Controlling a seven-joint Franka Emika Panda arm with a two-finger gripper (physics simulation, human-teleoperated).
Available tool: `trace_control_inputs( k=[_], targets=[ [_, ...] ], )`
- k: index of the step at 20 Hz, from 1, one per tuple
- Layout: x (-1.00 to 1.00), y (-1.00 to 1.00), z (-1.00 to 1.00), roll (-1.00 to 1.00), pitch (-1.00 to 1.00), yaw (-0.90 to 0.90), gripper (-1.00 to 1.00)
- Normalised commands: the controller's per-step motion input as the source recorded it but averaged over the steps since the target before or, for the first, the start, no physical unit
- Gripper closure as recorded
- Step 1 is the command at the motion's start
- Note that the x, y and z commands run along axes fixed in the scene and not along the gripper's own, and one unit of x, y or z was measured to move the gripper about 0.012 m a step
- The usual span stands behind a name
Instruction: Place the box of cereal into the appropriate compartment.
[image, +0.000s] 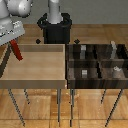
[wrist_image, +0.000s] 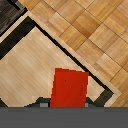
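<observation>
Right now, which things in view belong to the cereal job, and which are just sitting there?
In the job:
- cereal box, red, held in the tool above the tan tray
- target cell, marked by a tall grey block

Just there:
- tan tray
- cell with small grey cube
- the other two dark cells
- wood floor

No writing, label, brand, number or sign can be read in either view. The red box (wrist_image: 70, 88) shows a plain, unmarked face in the wrist view, and in the exterior view it is only a thin red strip over the left edge of the light tray (image: 35, 76). The dark divided bin (image: 97, 75) and its grey blocks carry no legible marks; at this size anything finer cannot be told.
</observation>
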Motion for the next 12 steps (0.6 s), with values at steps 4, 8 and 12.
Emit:
trace_control_inputs(
  k=[4, 8, 12],
  targets=[
    [0.0, 0.29, 0.25, 0.0, 0.0, 0.0, 1.0],
    [0.0, 1.0, 0.0, 0.0, 0.0, 0.0, 1.0],
    [0.0, 1.0, 0.0, 0.0, 0.0, 0.0, 1.0]
  ],
)
